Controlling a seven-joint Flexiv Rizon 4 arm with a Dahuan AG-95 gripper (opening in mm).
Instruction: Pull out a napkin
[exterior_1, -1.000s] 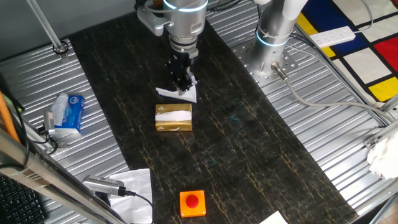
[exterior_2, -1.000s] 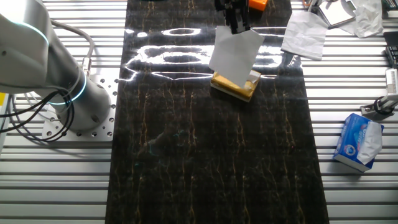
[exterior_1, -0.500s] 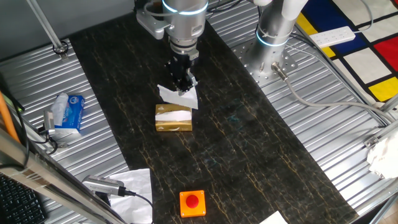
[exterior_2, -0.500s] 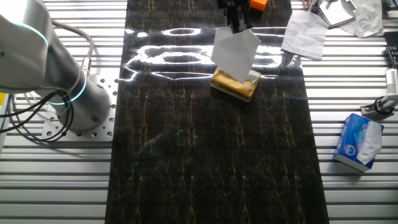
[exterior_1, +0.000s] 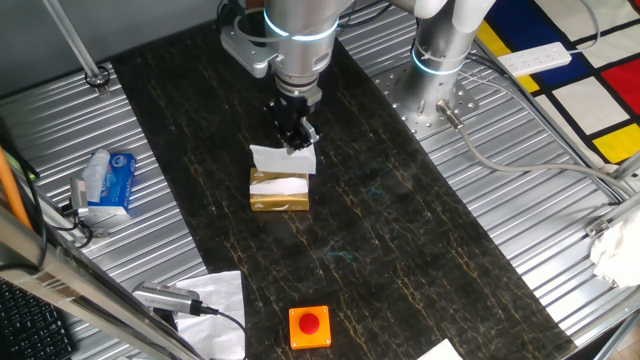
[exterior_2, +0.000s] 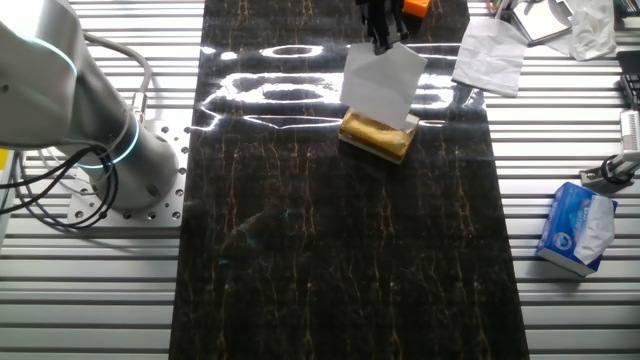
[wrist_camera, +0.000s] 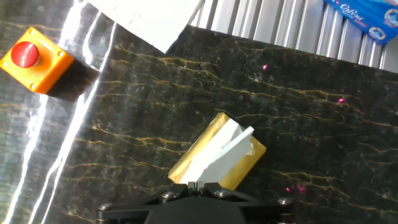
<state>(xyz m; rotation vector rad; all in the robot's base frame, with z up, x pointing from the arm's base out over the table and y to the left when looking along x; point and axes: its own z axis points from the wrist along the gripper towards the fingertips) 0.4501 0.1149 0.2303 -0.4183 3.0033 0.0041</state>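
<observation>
I have the gripper (exterior_2: 383, 40) pinched shut on the napkin's (exterior_2: 380, 83) top edge. Sheet hangs below the jaws, lower edge free above the tissue box (exterior_2: 378, 136). Fully drawn out.

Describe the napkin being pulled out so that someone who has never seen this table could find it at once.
Find the dark marbled mat running down the table, then the gold-brown tissue box on it. The napkin is the flat white sheet hanging above that box, pinched at its top by the end effector. Unlike the wrinkled white cloth and blue-and-white packet, it is held in the air.
</observation>
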